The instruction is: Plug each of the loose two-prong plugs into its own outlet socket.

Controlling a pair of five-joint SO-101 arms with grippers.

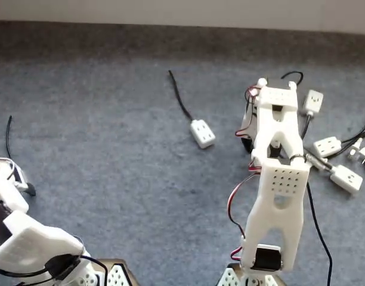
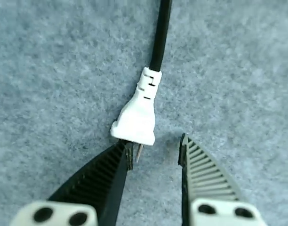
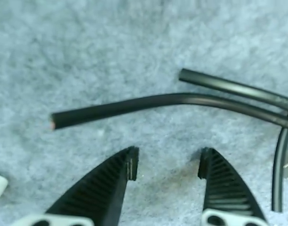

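A white two-prong plug [image 2: 136, 119] lies on the grey carpet with its black cord [image 2: 160, 33] running away from me. My left gripper [image 2: 156, 150] is open just over the carpet. The plug's prongs [image 2: 139, 151] point in between its fingertips, close to one finger [image 2: 120, 162]. My right gripper [image 3: 168, 165] is open above bare carpet, short of a black cord [image 3: 158, 101] with a cut end. In the high view the right arm [image 1: 278, 173] stretches beside a cluster of white outlet sockets [image 1: 327, 146] and loose plugs [image 1: 356, 149]. One socket [image 1: 202, 132] lies alone mid-carpet.
The left arm [image 1: 21, 238] sits at the near left edge, with a thin black cord [image 1: 9, 128] beyond it. A second black cord [image 3: 228, 84] crosses past the right gripper. Tangled cords [image 1: 316, 220] trail on the right. Open carpet lies between the two arms.
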